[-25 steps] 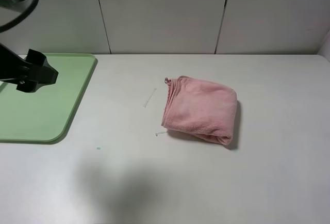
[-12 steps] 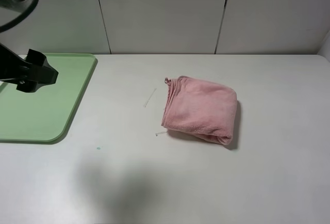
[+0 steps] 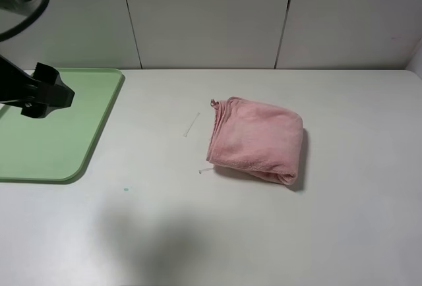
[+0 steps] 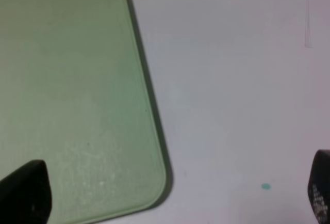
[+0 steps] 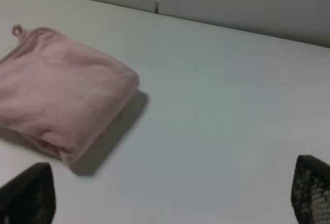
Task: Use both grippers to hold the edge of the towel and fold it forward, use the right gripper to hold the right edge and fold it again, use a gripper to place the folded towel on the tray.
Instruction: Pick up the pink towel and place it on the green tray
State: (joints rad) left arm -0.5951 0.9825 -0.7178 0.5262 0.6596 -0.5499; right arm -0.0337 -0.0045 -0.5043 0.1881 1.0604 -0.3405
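Towel lies folded into a thick pad on the table, right of centre, well apart from the tray at the left edge. Left fingers spread wide and empty, above the tray's near right corner. Right fingers spread wide and empty, over bare table, clear of the towel.

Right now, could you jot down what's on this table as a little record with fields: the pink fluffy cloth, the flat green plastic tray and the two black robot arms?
towel: dusty-pink fluffy terry cloth, folded into a compact bundle, lying on the white table, apart from the tray
tray: flat pale-green plastic, rounded corners, at the table's left; towel not on it
left gripper: black jaws open, over the tray, holding nothing
right gripper: jaws open, facing the towel, not touching it
stage: folds look done; placing on tray not yet done
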